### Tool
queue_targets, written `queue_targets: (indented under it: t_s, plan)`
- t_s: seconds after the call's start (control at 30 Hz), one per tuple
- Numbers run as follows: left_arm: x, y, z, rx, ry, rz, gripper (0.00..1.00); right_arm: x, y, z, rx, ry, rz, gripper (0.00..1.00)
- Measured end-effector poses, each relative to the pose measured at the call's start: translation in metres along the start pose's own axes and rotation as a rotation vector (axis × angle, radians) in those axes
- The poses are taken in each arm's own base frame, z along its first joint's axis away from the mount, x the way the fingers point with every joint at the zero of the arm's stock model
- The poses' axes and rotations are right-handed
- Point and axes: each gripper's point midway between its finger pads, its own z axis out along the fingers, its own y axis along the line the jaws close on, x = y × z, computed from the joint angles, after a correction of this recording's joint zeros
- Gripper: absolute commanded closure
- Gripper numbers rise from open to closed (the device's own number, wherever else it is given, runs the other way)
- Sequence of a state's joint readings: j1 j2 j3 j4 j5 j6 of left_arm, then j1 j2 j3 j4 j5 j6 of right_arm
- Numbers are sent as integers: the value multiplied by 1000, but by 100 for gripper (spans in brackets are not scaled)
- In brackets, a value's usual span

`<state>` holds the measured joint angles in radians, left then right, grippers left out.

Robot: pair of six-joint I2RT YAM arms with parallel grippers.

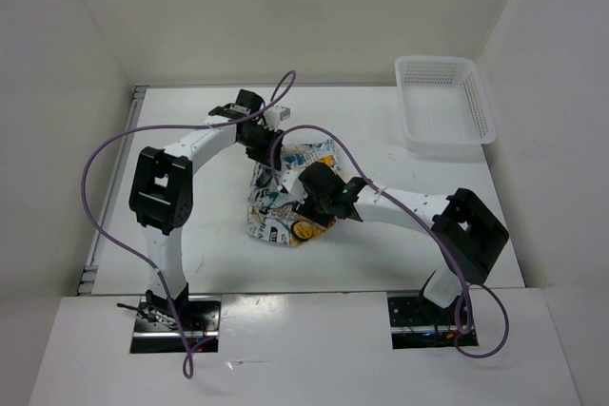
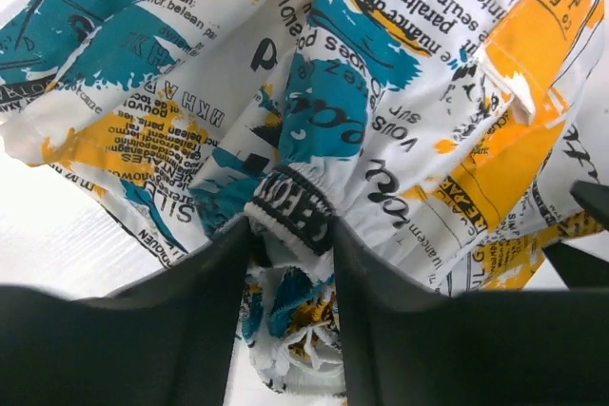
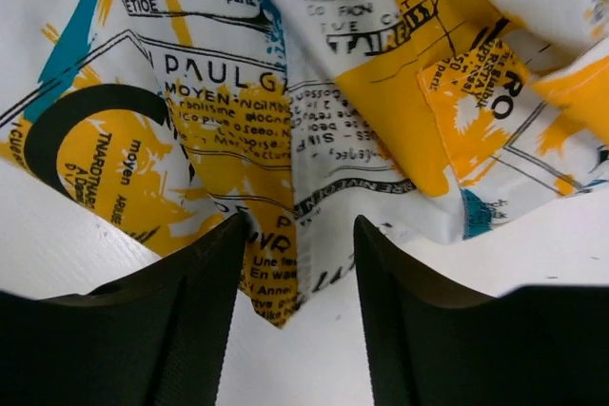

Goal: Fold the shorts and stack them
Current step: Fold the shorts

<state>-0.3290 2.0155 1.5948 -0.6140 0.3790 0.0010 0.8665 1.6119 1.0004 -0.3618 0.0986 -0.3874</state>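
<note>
The shorts [image 1: 282,219] lie crumpled in a heap at the middle of the white table, white with teal, yellow-orange and black print. My left gripper [image 1: 264,159] is at the heap's far side. In the left wrist view it [image 2: 290,240] is closing on the bunched waistband of the shorts [image 2: 381,92]. My right gripper [image 1: 308,201] sits over the heap's right side. In the right wrist view it [image 3: 300,263] is open, and a pointed corner of the shorts [image 3: 276,292] lies between the fingers, low over the table.
A white plastic mesh basket [image 1: 481,106] stands at the back right corner of the table. White walls close in the table at the left, back and right. Purple cables loop over both arms.
</note>
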Motion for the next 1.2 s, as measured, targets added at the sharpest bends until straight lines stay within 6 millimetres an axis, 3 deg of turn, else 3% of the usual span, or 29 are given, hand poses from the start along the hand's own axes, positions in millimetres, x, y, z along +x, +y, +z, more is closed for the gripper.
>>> queue_targets:
  t_s: [0.13, 0.3, 0.4, 0.43, 0.47, 0.83, 0.87, 1.0, 1.1, 1.2]
  plan:
    - [1, -2, 0, 8, 6, -7, 85, 18, 6, 9, 0, 13, -15, 48]
    - [4, -5, 0, 20, 17, -11, 97, 44, 11, 13, 1, 62, -56, 53]
    - [7, -3, -1, 8, 28, -16, 100, 48, 10, 8, 9, 59, -76, 80]
    - [8, -1, -2, 0, 32, -20, 100, 48, 9, 6, 12, 55, -83, 93]
    - [8, 1, -3, -10, 33, -22, 100, 48, 8, 5, 17, 49, -87, 99]
    - [-16, 28, -38, -169, -29, -21, 100, 44, 8, -6, 4, 17, -131, 100]
    - [-16, 29, -41, -180, -32, -21, 100, 43, 8, -7, 2, 13, -132, 99]
    - [-14, 29, -43, -190, -30, -19, 87, 43, 13, -9, -27, 9, -135, 58]
    - [-1, 33, -37, -191, 1, -30, 70, 49, 17, -10, -52, 28, -148, 39]
    - [14, 35, -33, -191, 37, -49, 57, 51, 18, -12, -60, 43, -162, 35]
